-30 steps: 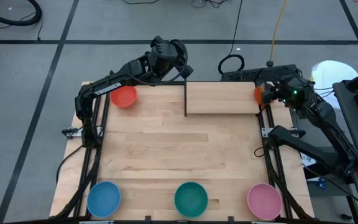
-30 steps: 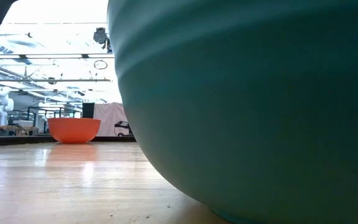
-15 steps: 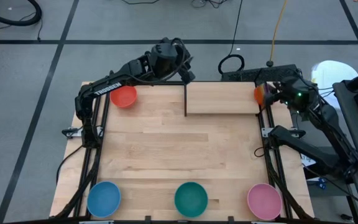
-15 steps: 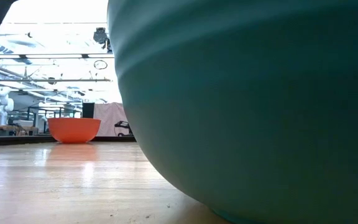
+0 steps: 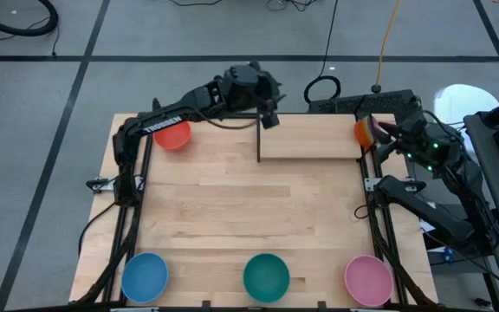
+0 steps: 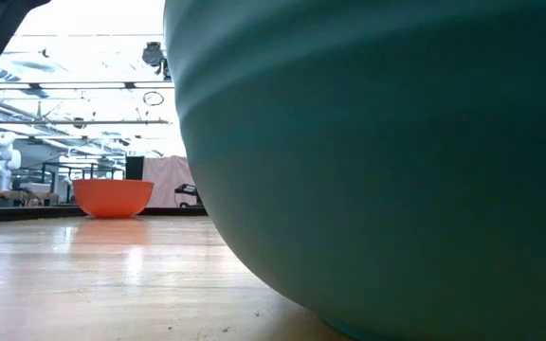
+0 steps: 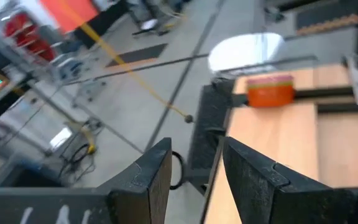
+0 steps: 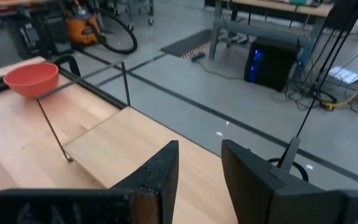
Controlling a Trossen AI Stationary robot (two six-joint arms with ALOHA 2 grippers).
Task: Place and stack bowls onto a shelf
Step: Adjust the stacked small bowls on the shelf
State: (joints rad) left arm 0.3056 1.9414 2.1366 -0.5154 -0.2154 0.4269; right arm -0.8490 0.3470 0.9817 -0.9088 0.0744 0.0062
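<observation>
A small stack of bowls (image 5: 364,131) sat at the shelf's (image 5: 310,137) right end, while the red-orange bowl (image 5: 172,135), blue bowl (image 5: 145,276), teal bowl (image 5: 266,276) and pink bowl (image 5: 368,279) remained on the table (image 5: 232,208) (both the left gripper (image 5: 269,113) and right gripper (image 5: 388,132) were part open and empty).

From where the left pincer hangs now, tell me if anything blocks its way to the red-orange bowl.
Nothing visible does. The left pincer hangs open over the shelf by the post's top; the red-orange bowl sits on bare table beyond the post, under that arm's own forearm.

Blue bowl (image 5: 145,276), teal bowl (image 5: 266,276), pink bowl (image 5: 368,279) (all plain).
</observation>
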